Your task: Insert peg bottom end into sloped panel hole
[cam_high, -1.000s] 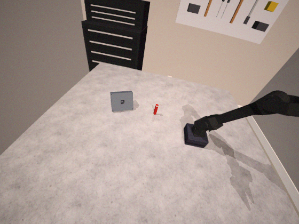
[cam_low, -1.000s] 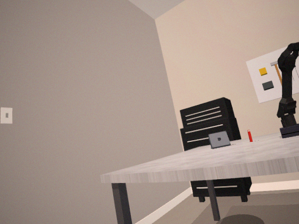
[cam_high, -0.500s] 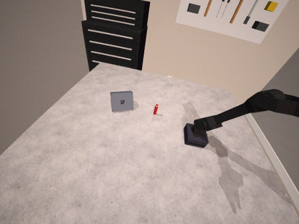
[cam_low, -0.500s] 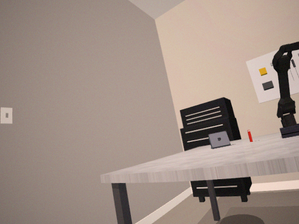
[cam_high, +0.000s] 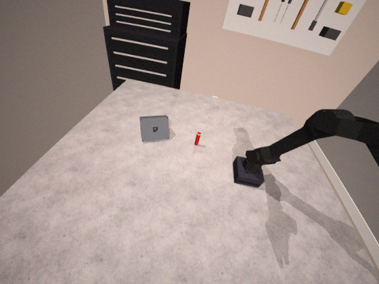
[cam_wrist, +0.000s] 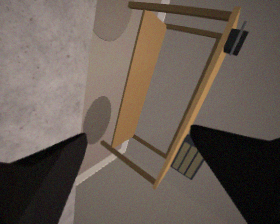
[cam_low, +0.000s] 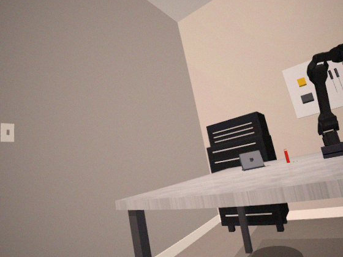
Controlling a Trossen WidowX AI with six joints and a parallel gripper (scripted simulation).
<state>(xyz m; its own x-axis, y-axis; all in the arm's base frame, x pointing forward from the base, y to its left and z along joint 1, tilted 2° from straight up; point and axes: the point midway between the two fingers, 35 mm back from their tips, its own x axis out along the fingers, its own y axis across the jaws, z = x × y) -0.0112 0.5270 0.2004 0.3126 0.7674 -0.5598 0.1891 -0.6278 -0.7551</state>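
Note:
A small red peg [cam_high: 197, 138] [cam_low: 286, 156] stands upright on the table [cam_high: 135, 211] [cam_low: 233, 185], right of a grey sloped panel [cam_high: 149, 134] [cam_low: 255, 163]. The panel has one small dark hole [cam_high: 155, 128] [cam_low: 251, 159] in its face. My gripper [cam_wrist: 139, 134] shows only in the wrist view, as two dark fingers spread wide with nothing between them. It points off the table's edge [cam_wrist: 40, 75] toward a wall, so peg and panel are out of the wrist view. In the top and exterior views the arm [cam_high: 325, 126] [cam_low: 323, 102] rises from its base and leaves the picture to the right.
The arm's dark base [cam_high: 248, 175] [cam_low: 332, 150] sits on the table right of the peg. A black drawer cabinet [cam_high: 145, 38] [cam_low: 239, 139] stands behind the table, with a tool board [cam_high: 294, 11] on the wall. A wooden frame [cam_wrist: 145, 80] stands on the floor beyond the table.

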